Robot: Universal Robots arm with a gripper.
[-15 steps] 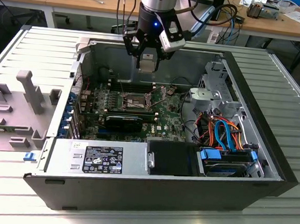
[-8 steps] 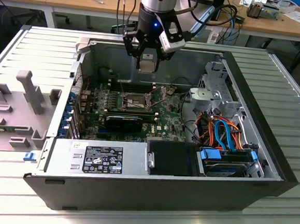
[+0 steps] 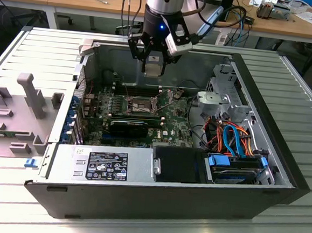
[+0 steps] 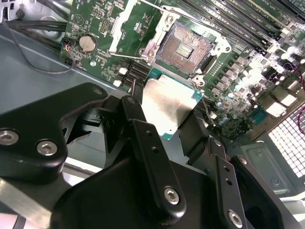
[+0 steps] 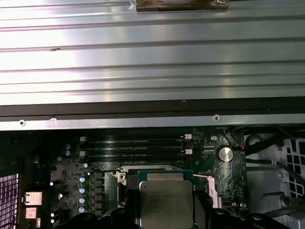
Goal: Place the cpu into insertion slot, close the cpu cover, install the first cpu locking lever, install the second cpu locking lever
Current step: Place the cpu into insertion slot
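The end effector (image 3: 152, 69) pinches the cpu (image 4: 167, 104) at its fingertips, clear of the insertion slot (image 4: 184, 47); dull silver top, green edge.

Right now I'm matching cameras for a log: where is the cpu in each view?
Exterior view: cpu in the claw, above the socket.
Second wrist view: cpu beside the socket.
First wrist view: cpu overlapping the socket.
Shared landmark: the socket.

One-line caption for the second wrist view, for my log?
Gripper holding the cpu over the green motherboard, the insertion slot open and empty.
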